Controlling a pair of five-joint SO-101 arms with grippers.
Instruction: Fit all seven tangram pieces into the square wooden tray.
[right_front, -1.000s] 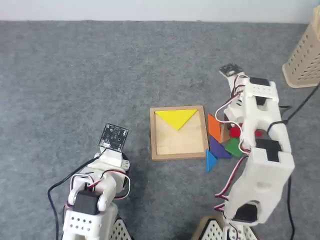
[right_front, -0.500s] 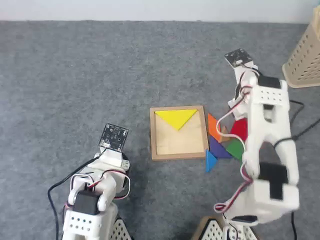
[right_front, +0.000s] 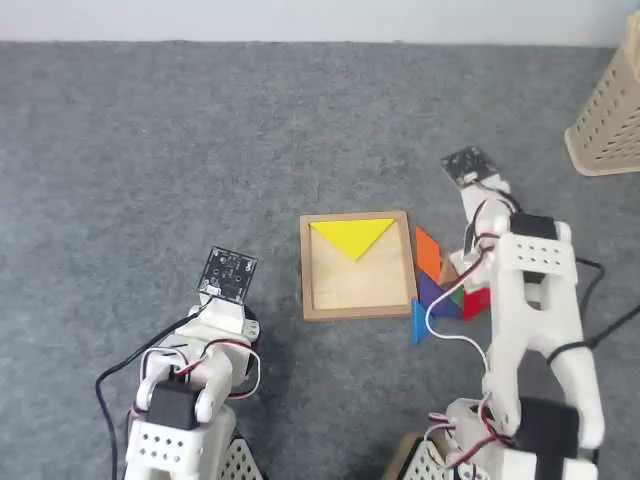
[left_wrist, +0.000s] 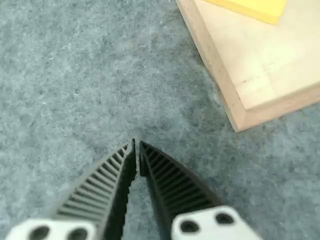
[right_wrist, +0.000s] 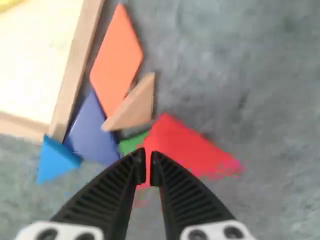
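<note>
A: Pieces?
B: One yellow triangle in tray; six loose just beside it: orange, tan, purple, blue, green, red
A: Grippers?
B: Both pinched together; right gripper at red, left gripper over carpet

Overhead plus close wrist cameras, tray shared

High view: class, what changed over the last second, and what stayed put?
The right gripper, shut, drew back toward its base, and the red triangular piece seems dragged with it. The square wooden tray, yellow triangular piece and left gripper stayed put.
</note>
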